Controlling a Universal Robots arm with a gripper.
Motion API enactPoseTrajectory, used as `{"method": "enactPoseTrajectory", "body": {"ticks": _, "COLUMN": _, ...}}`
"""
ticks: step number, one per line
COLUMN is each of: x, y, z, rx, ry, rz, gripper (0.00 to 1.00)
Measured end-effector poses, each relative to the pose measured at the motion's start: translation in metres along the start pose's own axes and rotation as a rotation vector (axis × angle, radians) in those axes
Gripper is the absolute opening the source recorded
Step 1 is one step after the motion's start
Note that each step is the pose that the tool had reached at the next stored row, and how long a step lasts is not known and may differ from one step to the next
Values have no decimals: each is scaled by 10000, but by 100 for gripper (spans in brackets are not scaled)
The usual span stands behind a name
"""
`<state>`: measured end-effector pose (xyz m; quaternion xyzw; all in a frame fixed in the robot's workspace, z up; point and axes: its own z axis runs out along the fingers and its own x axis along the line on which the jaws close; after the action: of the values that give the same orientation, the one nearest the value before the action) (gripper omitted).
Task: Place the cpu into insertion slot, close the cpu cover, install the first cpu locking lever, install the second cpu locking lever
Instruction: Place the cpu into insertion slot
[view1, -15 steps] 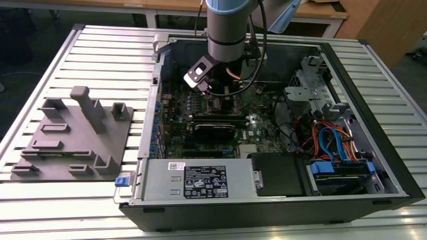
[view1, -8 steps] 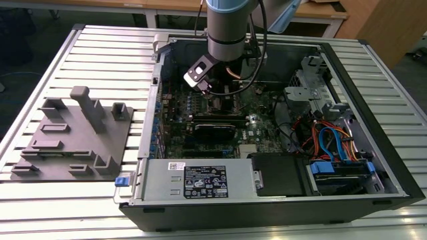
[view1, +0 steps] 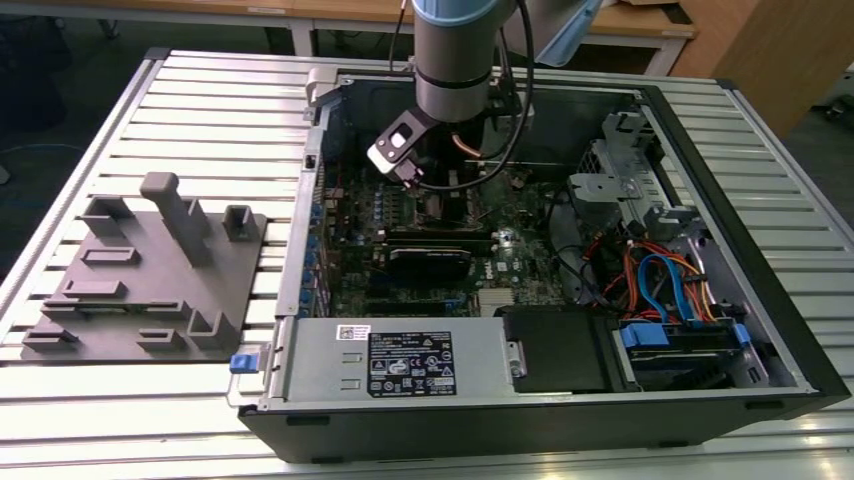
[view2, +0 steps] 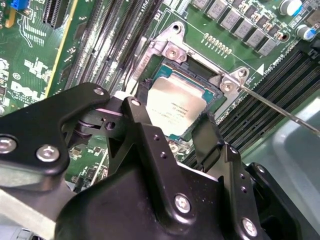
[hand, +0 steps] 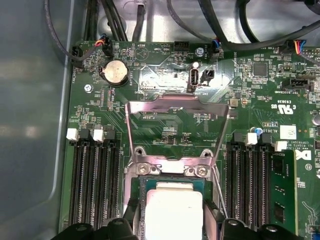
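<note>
Right now the gripper is down inside the open PC case, over the board's insertion slot. Its two black fingers sit part open on either side of the cpu, which reads as a straddle of the chip rather than a pinch. The cpu lies roughly level within the slot's frame. Neither wrist view shows whether it's fully seated or a hair above the contacts. The cpu cover is swung open, away from the slot, so nothing sits over the chip. One thin wire lever sticks out free beside the slot, unlatched.

Handling call: the chip looks light, rigid and flat. Its smooth metal lid is probably slippery, and there's little edge to grab. Best hold is by opposite side edges, with a light squeeze. The slot contacts underneath are likely the fragile part; any tilt or sideways drag risks bending them.
</note>
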<state>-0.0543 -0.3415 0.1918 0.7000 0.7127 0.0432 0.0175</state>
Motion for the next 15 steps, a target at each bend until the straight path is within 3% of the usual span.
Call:
{"method": "enactPoseTrajectory", "body": {"ticks": 5, "x": 2, "y": 0, "z": 2, "rx": 1, "ry": 23, "rz": 3, "gripper": 61}}
{"method": "enactPoseTrajectory", "body": {"ticks": 8, "x": 1, "y": 0, "z": 2, "rx": 2, "ry": -23, "rz": -3, "gripper": 61}}
{"method": "enactPoseTrajectory", "body": {"ticks": 15, "x": -10, "y": 1, "z": 2, "rx": 2, "ry": -47, "rz": -16, "gripper": 61}}
